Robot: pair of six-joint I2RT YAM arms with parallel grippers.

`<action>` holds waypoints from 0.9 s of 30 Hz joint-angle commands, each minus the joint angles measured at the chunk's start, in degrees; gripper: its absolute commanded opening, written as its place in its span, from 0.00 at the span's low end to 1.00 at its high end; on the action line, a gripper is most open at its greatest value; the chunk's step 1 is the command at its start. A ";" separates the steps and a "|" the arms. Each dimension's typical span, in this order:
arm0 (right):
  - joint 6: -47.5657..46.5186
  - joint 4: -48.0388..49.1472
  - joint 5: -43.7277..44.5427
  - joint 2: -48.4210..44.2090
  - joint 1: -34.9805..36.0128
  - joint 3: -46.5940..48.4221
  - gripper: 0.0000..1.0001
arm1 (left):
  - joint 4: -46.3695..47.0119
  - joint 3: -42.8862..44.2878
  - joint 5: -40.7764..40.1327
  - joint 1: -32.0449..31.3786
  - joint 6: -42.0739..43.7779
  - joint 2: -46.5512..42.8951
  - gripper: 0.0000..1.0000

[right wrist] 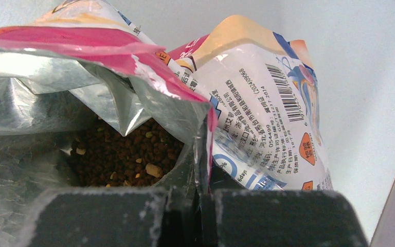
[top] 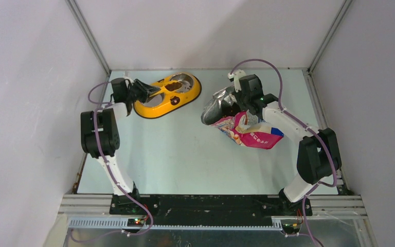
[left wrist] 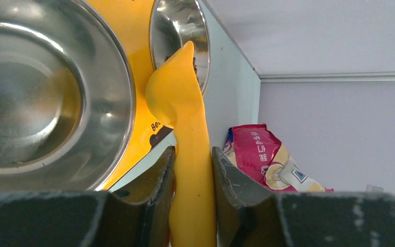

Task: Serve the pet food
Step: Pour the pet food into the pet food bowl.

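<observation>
The pet food pouch (top: 247,131), pink and blue with a silver lining, lies on the table right of centre, its open mouth (top: 217,109) facing left. My right gripper (top: 239,105) is shut on the mouth's edge. In the right wrist view, dark-brown kibble (right wrist: 123,154) shows inside the pouch (right wrist: 267,113), and the foil rim is pinched between my jaws. My left gripper (top: 140,91) is shut on the orange scoop (left wrist: 185,134), whose bowl end sits over the yellow feeder (top: 167,95). A few pellets lie in the far steel bowl (left wrist: 198,67). The near steel bowl (left wrist: 41,98) holds nothing.
The feeder stands at the back left of the table near the rear wall. Grey walls enclose the table on three sides. The pouch shows in the left wrist view (left wrist: 267,159) beyond the scoop.
</observation>
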 commanded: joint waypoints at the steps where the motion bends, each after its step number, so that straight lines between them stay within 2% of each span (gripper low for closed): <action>1: -0.79 -2.74 2.66 -0.55 -1.05 0.83 0.00 | -5.37 3.80 -3.60 -0.82 5.10 -2.11 0.00; 13: -0.57 -3.08 2.19 -0.91 -1.26 0.83 0.00 | -12.69 8.05 -7.47 -2.88 9.67 -2.42 0.00; 27: -0.52 -3.26 1.85 -1.33 -1.39 0.84 0.00 | -25.86 16.00 -13.39 -5.49 15.94 -1.78 0.00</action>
